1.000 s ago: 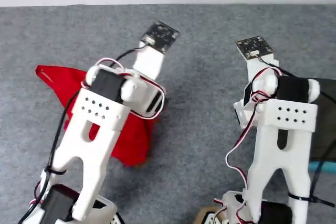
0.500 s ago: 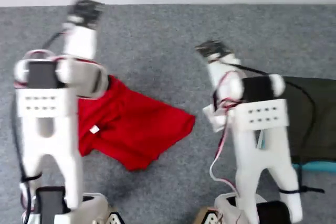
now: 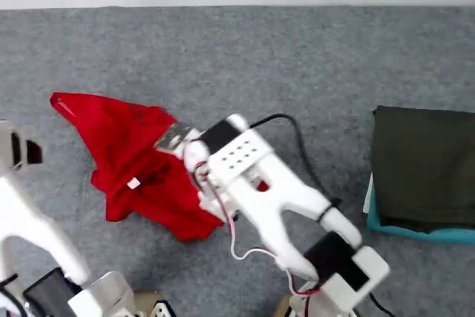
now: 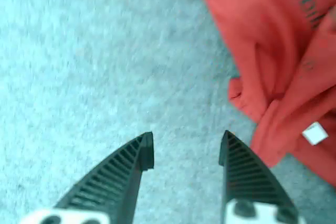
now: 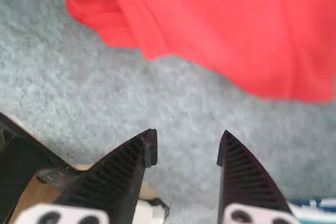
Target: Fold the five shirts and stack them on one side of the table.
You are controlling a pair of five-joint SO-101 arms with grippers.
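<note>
A crumpled red shirt [image 3: 122,157] lies on the grey mat at the left, a white tag [image 3: 133,182] showing on it. My right arm [image 3: 245,168] stretches across from the front right, its wrist over the shirt's right edge. In its wrist view the right gripper [image 5: 186,148] is open above bare mat, just off the red shirt [image 5: 220,30]. My left arm [image 3: 18,198] stands at the far left edge. The left gripper [image 4: 186,150] is open over the mat, beside the red shirt [image 4: 283,72]. Neither gripper holds anything.
A stack of folded shirts sits at the right edge, dark olive [image 3: 423,165] on top of teal [image 3: 415,231]. The table's front edge and an arm base [image 5: 31,171] lie close behind the right gripper. Open mat [image 3: 297,64] runs along the back.
The left arm has swung out to the far left edge. The right arm has swept left across the table to the red shirt. The shirt still lies in the same place, one corner stretched out.
</note>
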